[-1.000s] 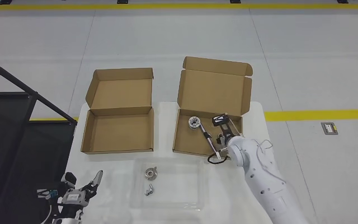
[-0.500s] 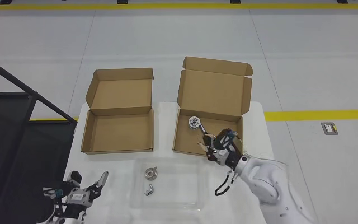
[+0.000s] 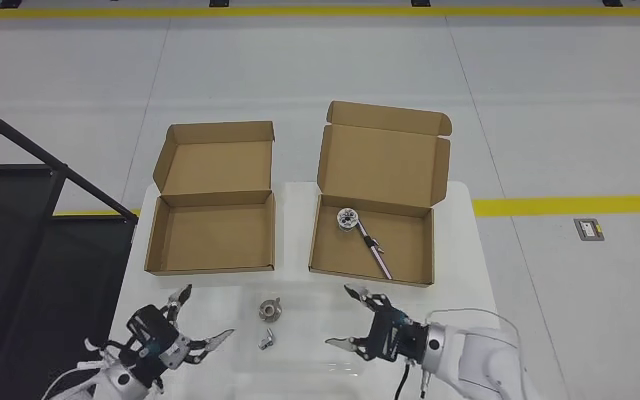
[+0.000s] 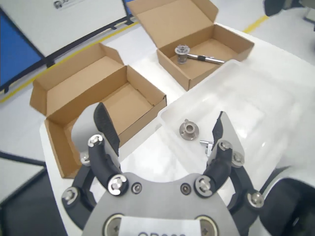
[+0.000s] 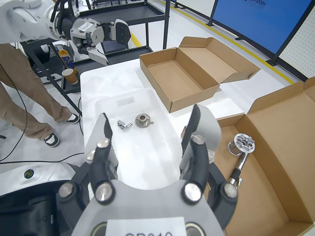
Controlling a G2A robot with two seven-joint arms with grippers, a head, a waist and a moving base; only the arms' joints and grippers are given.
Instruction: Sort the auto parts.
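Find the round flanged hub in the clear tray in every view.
Top view: the flanged hub sits in the clear tray's corner nearest the empty box.
Left wrist view: the hub lies in the tray just beyond the open left gripper.
Right wrist view: the hub lies in the tray beyond the open right gripper.
Shared landmark: the small bracket beside it.

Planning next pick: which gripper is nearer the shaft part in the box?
Right. The right gripper is just off that box's near edge, close to the shaft part; the left gripper is across the clear tray, by the empty box.
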